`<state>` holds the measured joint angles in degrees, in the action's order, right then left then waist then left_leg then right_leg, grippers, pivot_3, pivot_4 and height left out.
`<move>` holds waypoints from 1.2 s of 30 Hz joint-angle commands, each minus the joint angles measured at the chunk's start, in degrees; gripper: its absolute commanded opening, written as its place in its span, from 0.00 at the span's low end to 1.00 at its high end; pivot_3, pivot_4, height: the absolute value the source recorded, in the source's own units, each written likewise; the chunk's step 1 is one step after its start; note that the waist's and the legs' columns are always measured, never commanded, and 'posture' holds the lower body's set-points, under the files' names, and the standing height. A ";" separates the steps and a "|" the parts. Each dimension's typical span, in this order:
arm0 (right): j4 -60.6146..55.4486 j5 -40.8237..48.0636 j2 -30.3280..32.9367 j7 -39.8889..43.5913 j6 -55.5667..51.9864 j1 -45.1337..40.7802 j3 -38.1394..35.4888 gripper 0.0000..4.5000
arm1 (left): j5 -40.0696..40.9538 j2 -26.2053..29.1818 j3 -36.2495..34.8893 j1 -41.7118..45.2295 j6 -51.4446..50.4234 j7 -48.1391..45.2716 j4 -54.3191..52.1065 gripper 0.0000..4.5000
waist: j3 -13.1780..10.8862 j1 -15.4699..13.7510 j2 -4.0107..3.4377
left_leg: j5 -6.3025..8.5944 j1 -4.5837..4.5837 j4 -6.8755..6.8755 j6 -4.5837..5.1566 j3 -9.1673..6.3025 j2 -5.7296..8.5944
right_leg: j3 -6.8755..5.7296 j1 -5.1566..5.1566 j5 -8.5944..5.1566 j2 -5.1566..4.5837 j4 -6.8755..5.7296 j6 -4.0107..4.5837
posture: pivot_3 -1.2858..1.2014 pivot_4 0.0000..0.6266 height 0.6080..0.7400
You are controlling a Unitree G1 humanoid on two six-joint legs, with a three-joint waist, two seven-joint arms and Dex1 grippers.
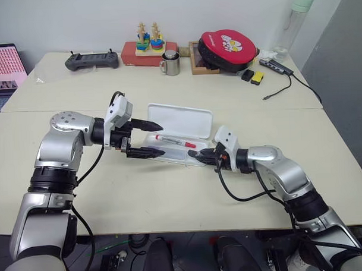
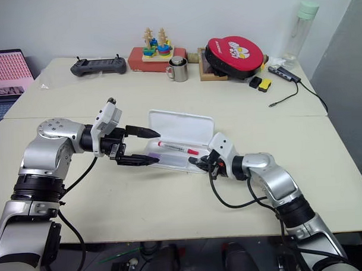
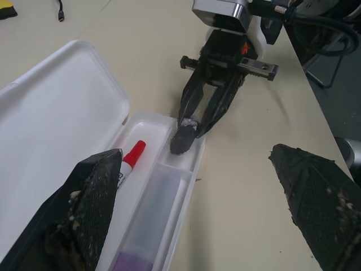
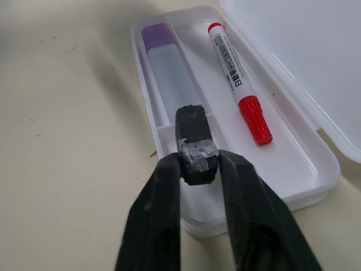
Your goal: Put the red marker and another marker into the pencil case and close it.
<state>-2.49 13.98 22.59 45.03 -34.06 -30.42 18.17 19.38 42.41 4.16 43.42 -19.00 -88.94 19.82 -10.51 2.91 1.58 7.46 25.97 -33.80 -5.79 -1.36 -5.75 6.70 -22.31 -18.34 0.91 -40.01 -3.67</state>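
Case: white pencil case [image 4: 316, 169] lies open on the beige table [image 4: 67, 141], lid folded back flat.
Red marker: red marker [image 4: 237, 84] lies in the case's wider compartment, along its length.
Purple marker: purple marker [image 4: 169, 68] lies in the narrow compartment by the case's front wall.
Gripper: right gripper [image 4: 198, 164] holds a small dark grey object at the case's small end compartment.
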 commanded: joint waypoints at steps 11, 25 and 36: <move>-0.87 8.85 -5.18 -1.93 2.22 -5.60 -13.48 0.96 | 5.27 -2.58 -6.13 5.76 -3.65 4.62 4.61 1.00 | -0.01 0.03 0.01 | 0.00 0.00 -0.02 0.00 -0.03 0.00 | -0.03 0.00 0.01 0.01 -0.05 -0.03 | 0.52 0.24 1.00; 38.41 -0.28 -5.67 -17.24 10.01 -27.11 -22.09 0.47 | 7.09 -4.15 -9.54 9.82 -3.46 6.31 10.12 1.00 | -0.04 0.28 -0.04 | 0.00 0.00 0.11 0.01 0.01 0.01 | -0.02 -0.03 0.15 0.00 -0.02 0.25 | 0.52 0.24 1.00; 36.45 -1.60 -6.56 -4.37 8.27 -25.32 -15.68 0.01 | 5.81 -1.94 -9.50 7.32 -2.51 6.03 9.18 1.00 | -0.07 0.43 -0.09 | 0.00 0.00 0.17 0.00 0.00 0.02 | -0.04 -0.04 0.13 0.00 -0.02 0.28 | 0.52 0.24 1.00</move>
<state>38.30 11.65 15.87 38.04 -25.51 -55.62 1.97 24.90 39.13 -3.97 50.61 -21.81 -82.69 30.13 -10.58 3.34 1.49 7.46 25.96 -33.63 -5.78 -1.37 -5.73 6.66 -22.35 -18.21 0.91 -40.04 -3.38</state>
